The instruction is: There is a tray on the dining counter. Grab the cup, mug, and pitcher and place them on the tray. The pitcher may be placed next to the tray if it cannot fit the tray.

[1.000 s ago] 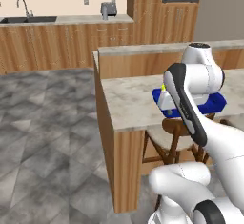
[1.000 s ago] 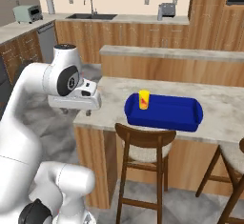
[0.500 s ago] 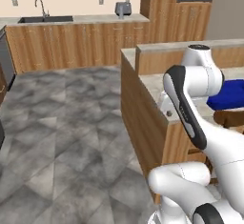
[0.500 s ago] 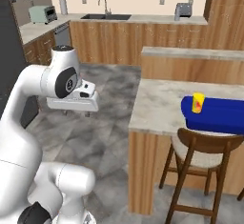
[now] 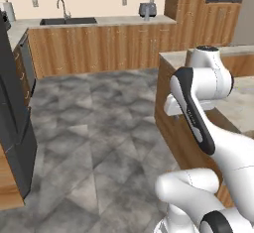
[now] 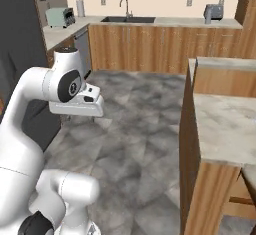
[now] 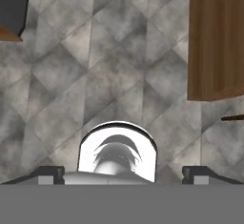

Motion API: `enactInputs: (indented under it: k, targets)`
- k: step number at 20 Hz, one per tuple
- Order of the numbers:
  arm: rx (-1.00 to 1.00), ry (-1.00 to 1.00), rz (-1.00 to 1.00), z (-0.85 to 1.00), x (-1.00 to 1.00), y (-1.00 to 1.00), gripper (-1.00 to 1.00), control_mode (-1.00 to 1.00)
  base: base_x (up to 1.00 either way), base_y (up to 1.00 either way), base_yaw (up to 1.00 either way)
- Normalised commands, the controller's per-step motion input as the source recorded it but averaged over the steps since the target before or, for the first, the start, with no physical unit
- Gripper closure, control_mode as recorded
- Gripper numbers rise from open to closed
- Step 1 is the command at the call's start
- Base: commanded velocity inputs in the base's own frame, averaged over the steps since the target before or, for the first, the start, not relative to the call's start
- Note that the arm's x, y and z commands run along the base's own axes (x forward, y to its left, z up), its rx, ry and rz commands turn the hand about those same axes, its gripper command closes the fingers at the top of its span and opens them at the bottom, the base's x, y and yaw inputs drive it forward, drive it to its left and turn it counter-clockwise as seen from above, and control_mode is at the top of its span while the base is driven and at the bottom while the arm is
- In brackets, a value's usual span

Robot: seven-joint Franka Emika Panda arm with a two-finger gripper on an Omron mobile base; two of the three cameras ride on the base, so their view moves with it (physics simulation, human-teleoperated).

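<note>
Dining counter (image 6: 225, 134) at R of right base view, end w/ wood side (image 5: 171, 123) near arm.
Fingers (image 7: 123, 174) spread wide, nothing held, over grey tile floor (image 7: 95, 75).

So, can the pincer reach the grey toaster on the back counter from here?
Probably not: the open pincer hangs over the floor by the dining counter; the toaster stands far across it.

Bright, even light, no clear source. Soft pics, a bit blurry. Faint shadows on the floor (image 5: 99, 128). No glare, no bent edges.
</note>
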Motion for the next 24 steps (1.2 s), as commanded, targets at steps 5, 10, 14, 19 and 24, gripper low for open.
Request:
enactInputs:
  k: [5,10,14,19,24]
  targets:
    - [0.0,0.0,0.0,0.0,0.0,0.0,-1.0,1.0,0.98,0.83,-0.03]
    - [0.0,0.0,0.0,0.0,0.0,0.0,-1.0,1.0,1.0,0.34,-0.09]
    - [0.0,0.0,0.0,0.0,0.0,0.0,-1.0,1.0,1.0,0.32,-0.1]
    - [0.0,0.0,0.0,0.0,0.0,0.0,-1.0,1.0,1.0,0.33,-0.02]
    - [0.0,0.0,0.0,0.0,0.0,0.0,-1.0,1.0,1.0,0.35,0.02]
